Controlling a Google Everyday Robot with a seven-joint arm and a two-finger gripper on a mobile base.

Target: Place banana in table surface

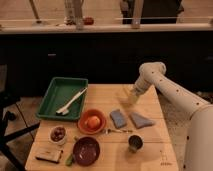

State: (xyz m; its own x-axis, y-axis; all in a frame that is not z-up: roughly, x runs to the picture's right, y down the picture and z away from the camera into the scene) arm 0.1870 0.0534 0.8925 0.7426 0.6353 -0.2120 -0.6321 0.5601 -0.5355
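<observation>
My gripper is at the end of the white arm that reaches in from the right. It hangs low over the back middle of the tan wooden table surface. The slim pale-yellow shape at its tip is its own fingers, held just above or on the wood; I cannot tell whether they touch it. There is no banana in them. The gripper is closing. The blue sponge lies a little in front of the gripper.
A green tray with a white brush sits at the back left. In front are an orange fruit in an orange bowl, a blue-grey cloth, a dark cup, a maroon bowl, and a small bowl. A dark counter stands behind the table.
</observation>
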